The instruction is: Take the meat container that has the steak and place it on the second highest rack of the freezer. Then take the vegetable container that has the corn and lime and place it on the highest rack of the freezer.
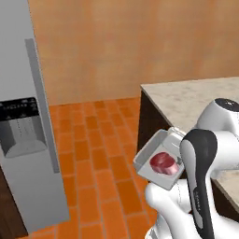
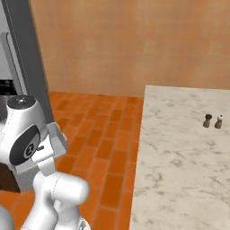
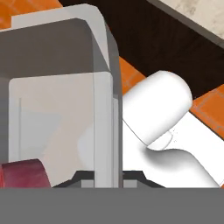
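Left base view is showing the freezer [image 1: 28, 121] standing closed at the left, its silver-grey door carrying a dark dispenser panel [image 1: 18, 110] and a long vertical bar handle [image 1: 41, 100]. Orange tiled floor [image 1: 93, 154] is lying open between it and the marble counter [image 1: 200, 100] at the right, and the robot's own white arm is crowding the lower right corner. In the right base view, two small shakers [image 2: 213, 121], one dark and one light, are sitting side by side on the counter, well apart from the arm. The meat container [image 1: 156, 158], a clear shallow tray, is hanging tilted in the air just beside the counter's dark side panel, with the steak [image 1: 163, 162] lying inside it. In the hand view, the gripper [image 3: 107, 177] is pinching the container's wall between its closely set fingertips, and the steak's red edge is peeking in at the lower left.
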Robot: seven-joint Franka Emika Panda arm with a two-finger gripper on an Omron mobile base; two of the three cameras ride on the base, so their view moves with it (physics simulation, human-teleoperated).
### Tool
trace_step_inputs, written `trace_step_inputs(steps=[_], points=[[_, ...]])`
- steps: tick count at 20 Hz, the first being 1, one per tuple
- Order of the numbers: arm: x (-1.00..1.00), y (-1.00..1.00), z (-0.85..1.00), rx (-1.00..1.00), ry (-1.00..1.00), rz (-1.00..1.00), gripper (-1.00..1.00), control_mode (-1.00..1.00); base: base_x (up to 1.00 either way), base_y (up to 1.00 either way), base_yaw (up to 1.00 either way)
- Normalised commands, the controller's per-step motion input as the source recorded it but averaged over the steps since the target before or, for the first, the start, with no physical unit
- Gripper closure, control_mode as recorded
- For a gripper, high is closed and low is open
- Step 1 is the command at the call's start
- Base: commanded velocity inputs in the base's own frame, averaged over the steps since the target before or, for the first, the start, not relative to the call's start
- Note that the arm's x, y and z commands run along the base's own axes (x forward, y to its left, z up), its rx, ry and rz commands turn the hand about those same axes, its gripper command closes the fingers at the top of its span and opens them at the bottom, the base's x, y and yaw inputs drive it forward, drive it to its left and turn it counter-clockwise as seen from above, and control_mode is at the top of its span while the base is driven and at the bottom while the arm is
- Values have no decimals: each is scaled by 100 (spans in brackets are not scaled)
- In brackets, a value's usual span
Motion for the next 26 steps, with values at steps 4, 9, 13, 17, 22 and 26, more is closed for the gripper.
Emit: trace_step_inputs(steps=[4,9,13,17,22,26], points=[[0,0,0,0,0,0,100,100,72,-3,-42],[0,0,0,0,0,0,100,100,100,-4,-12],[0,0,0,0,0,0,100,100,100,-2,-2],[0,0,0,0,0,0,100,100,82,-13,29],[0,0,0,0,0,0,100,100,39,-18,50],[0,0,0,0,0,0,100,100,24,-30,59]])
